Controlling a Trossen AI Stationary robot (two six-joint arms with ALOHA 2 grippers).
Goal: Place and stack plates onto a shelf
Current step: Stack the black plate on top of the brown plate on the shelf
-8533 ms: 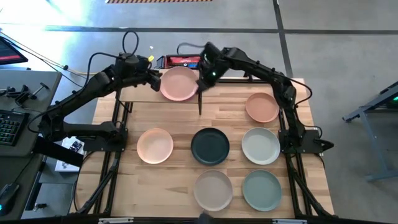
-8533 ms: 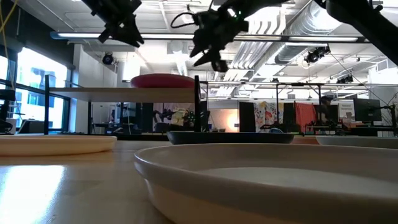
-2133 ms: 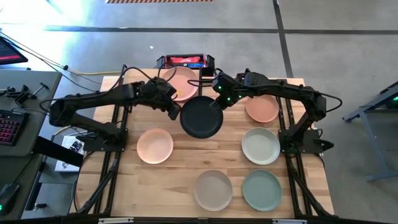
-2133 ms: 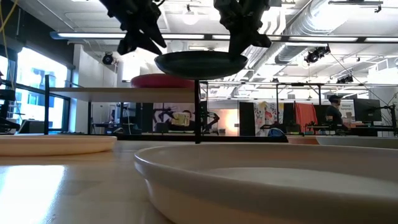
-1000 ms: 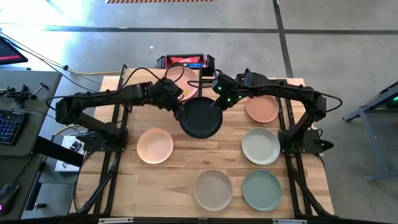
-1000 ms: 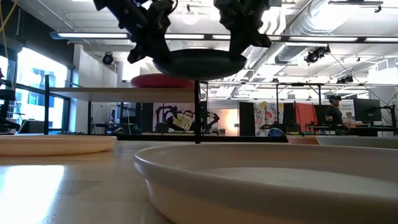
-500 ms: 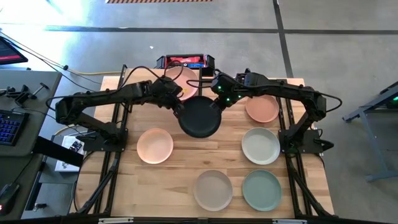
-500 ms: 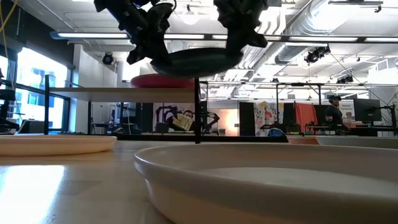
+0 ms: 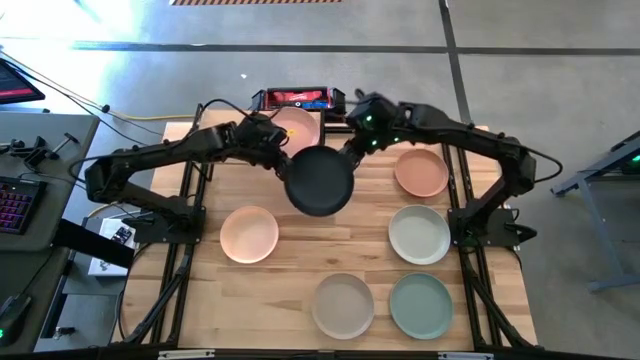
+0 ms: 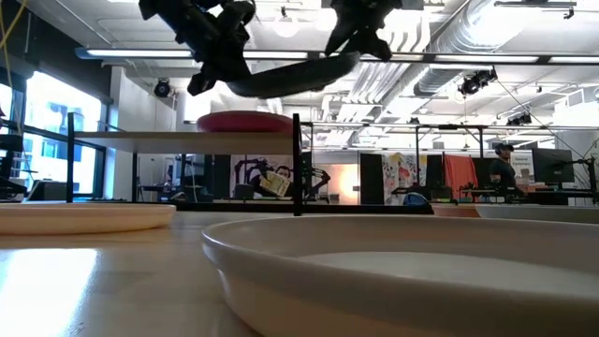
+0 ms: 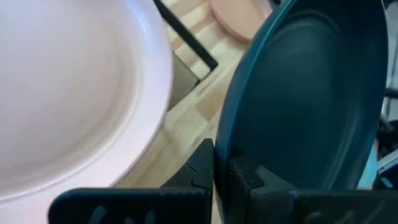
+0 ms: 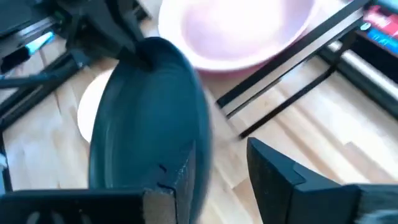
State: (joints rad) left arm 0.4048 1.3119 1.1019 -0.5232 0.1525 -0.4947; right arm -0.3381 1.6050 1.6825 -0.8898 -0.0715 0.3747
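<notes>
Charcoal plate [image 9: 319, 181] is held tilted in the air above the middle of the bench [image 9: 370, 250], just in front of the shelf [image 10: 178, 138] that carries the pink plate [image 9: 297, 128]. Its left rim is clamped by the left end effector [image 9: 283, 166]. The right end effector [image 9: 349, 152] is seen with fingers apart at the plate's right rim, not gripping it.

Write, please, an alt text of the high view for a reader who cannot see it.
Seen from above, the left gripper and the right gripper flank a charcoal plate raised beside the pink plate on the shelf. Five more plates lie on the striped table.
</notes>
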